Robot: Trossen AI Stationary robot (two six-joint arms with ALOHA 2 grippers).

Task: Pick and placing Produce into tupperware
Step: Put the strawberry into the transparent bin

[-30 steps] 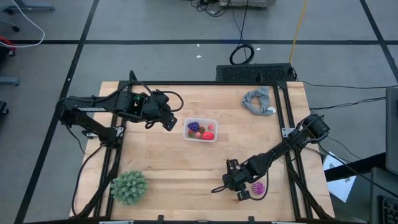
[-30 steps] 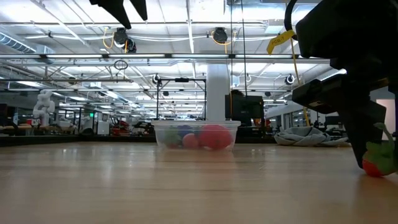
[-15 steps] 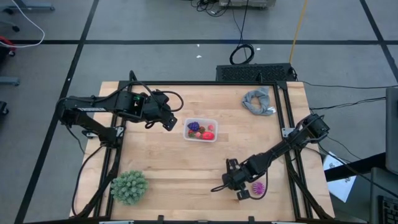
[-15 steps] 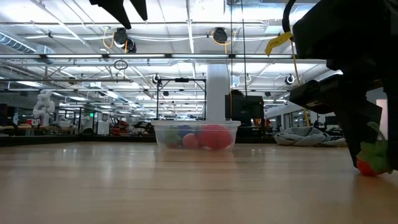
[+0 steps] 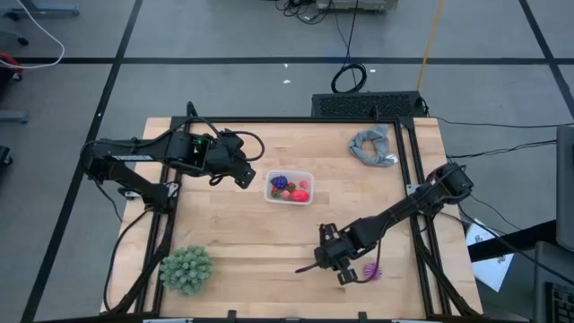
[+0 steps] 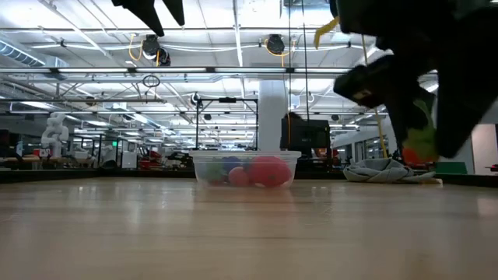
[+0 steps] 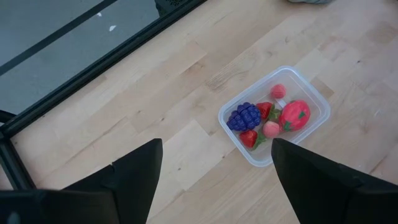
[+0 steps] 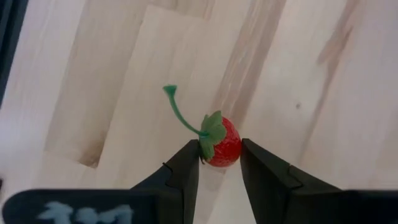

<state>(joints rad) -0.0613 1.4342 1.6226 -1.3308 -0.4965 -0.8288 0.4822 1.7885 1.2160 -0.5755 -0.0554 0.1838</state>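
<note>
My right gripper (image 5: 334,262) hovers over the near right part of the table, shut on a small red toy fruit (image 8: 225,145) with green leaves and a curled green stem. The magenta spiky ball (image 5: 373,272) lies on the wood just right of it. The clear tupperware (image 5: 289,187) stands at mid-table on its base, holding purple grapes (image 7: 244,116), red pieces and pink pieces. My left gripper (image 5: 244,178) waits open, raised beside the tub's left side. My right gripper pinches the red fruit's body (image 8: 229,153) between its two fingers, one finger (image 8: 185,167) on each side, just below the leaves. In the low view the fruit (image 6: 420,136) hangs clear of the table. The stem (image 8: 180,112) sticks out past the fingertips.
A large green spiky ball (image 5: 186,269) sits at the near left corner. A crumpled grey cloth (image 5: 372,146) lies at the far right corner. Bare wood stretches between my right gripper and the tub. Black rails frame the table edges.
My right gripper, shut on the red fruit throughout, has risen off the table and shifted slightly toward the table's left. The fruit rested at table level a second ago and is now lifted clear. The magenta ball stays where it was.
</note>
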